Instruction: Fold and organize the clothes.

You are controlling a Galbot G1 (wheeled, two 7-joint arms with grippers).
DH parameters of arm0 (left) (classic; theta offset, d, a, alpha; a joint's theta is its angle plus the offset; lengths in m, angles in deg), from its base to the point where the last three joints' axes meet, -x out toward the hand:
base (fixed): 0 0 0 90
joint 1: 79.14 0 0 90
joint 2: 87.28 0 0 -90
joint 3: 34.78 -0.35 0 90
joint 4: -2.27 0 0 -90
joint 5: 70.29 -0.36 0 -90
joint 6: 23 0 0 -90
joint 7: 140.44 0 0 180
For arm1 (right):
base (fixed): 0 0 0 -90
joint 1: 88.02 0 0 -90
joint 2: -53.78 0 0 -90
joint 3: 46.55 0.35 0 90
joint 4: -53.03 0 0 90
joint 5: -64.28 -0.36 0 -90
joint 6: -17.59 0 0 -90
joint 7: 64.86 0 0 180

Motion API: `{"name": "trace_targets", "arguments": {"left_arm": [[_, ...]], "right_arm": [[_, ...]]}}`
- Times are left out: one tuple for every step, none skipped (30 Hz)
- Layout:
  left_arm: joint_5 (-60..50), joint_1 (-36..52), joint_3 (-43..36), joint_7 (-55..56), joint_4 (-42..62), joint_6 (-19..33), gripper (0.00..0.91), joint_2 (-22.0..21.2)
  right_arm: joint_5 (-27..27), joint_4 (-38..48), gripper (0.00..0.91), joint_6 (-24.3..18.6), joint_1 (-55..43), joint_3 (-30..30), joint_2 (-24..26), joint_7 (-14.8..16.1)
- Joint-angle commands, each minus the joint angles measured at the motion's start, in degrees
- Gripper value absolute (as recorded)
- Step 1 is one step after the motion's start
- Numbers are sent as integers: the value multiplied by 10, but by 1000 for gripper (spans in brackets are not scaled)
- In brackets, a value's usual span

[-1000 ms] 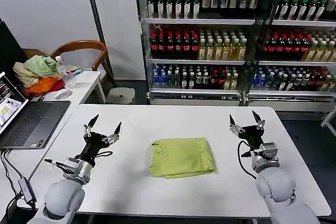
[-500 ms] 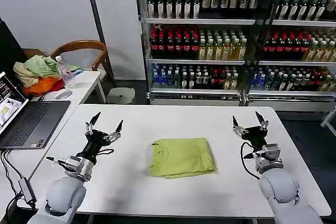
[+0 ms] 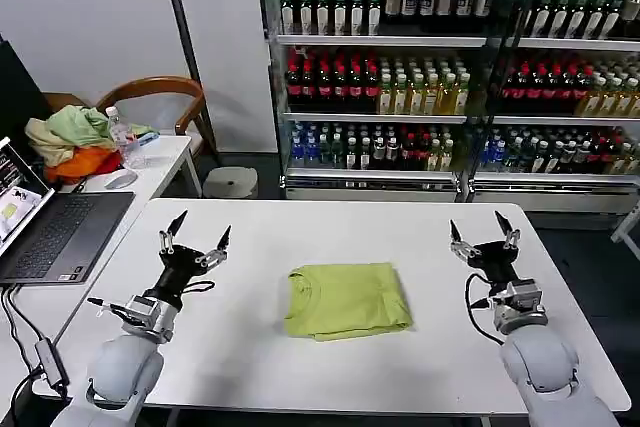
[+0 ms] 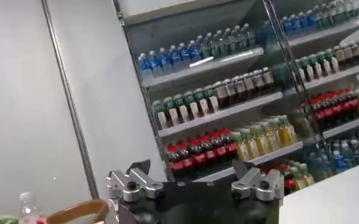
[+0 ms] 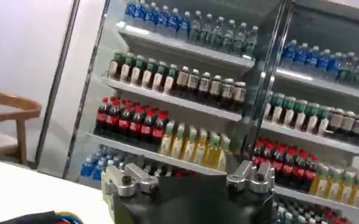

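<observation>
Head view: folded lime T-shirt (image 3: 346, 300) mid-table; left gripper (image 3: 195, 238) and right gripper (image 3: 484, 234) flank it, fingers apart, empty. No writing legible.

1. We see a white table (image 3: 300, 367) in the foreground, with a second white table (image 3: 160, 162) beside it at the far left corner.
2. On the left edge sits an open laptop (image 3: 45, 232) — a white mouse (image 3: 120, 180) lies just beyond it.
3. A heap of pale green, beige and orange garments (image 3: 70, 145) rests near a clear water bottle (image 3: 122, 137).
4. Behind them stands a wooden chair (image 3: 165, 97) — and farther back, shelves of bottled drinks (image 3: 440, 77) line the wall.
5. A low round stool (image 3: 230, 183) stands on the floor.
</observation>
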Motion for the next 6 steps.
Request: {"name": "trace_targets", "arguments": {"left_arm": [[-23,0,-1,9,-2,5,907,-1],[-26,-1,-1,9,-4,5,907,-4],[-27,-2,-2,9,-5,4,907,-5],[-29,-2,-3,11,-6,4,907,-7],[-32,-2,-3,11,-9,3,907,-9],[-31,-2,-2,11,-9,2,907,-10]], "right_arm": [[23,-2,907,-16,10,12,-1,11],[29,-1,907,-25,10,14,-3,15],[32,-1,907,-27,11,13,-4,17],[32,0,907,-30,11,13,-5,17],[32,2,907,-31,10,11,-6,17],[32,3,907,-32,9,9,-7,17]]}}
